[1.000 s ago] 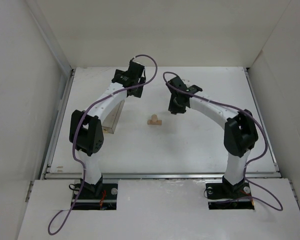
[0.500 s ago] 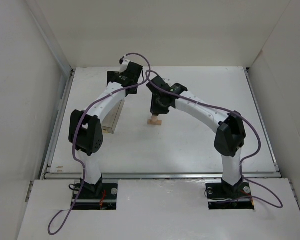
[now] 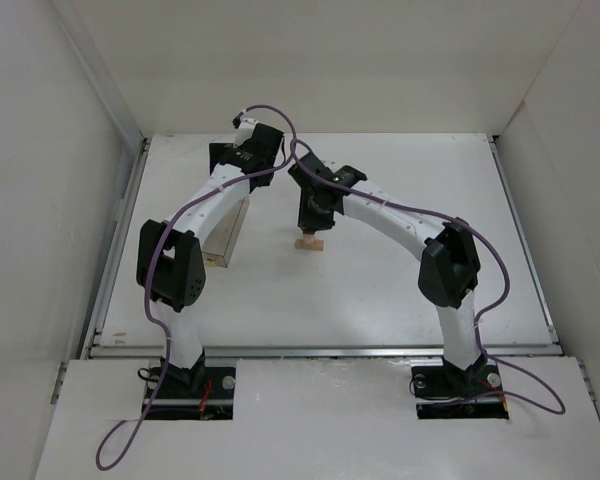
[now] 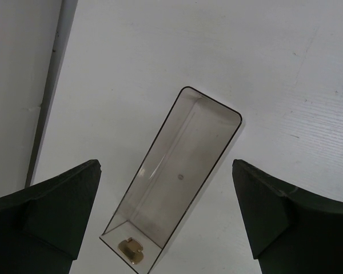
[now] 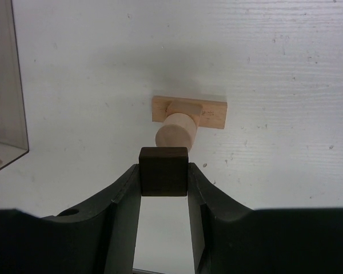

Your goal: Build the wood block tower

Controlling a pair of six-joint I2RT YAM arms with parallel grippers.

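Note:
The wood block tower is a pale tan oblong block point(image 5: 212, 113) lying flat on the table with a pale round peg point(image 5: 174, 133) standing on it; it also shows in the top view point(image 3: 309, 243). My right gripper point(image 5: 163, 165) is shut on the small dark brown cube point(image 5: 163, 172) and holds it just above and near the peg's top. In the top view the right gripper point(image 3: 313, 213) hangs over the tower. My left gripper point(image 4: 164, 166) is open and empty, high above the clear plastic box point(image 4: 186, 154), at the back left point(image 3: 232, 160).
The clear rectangular plastic box point(image 3: 228, 236) lies left of the tower, and its corner shows in the right wrist view point(image 5: 3, 85). A small golden-brown piece point(image 4: 131, 250) lies inside at its near end. White walls enclose the table point(image 3: 400, 290).
My right arm has swung left with the dark cube and now hangs over the tower. My left gripper has shifted a little to the left at the back.

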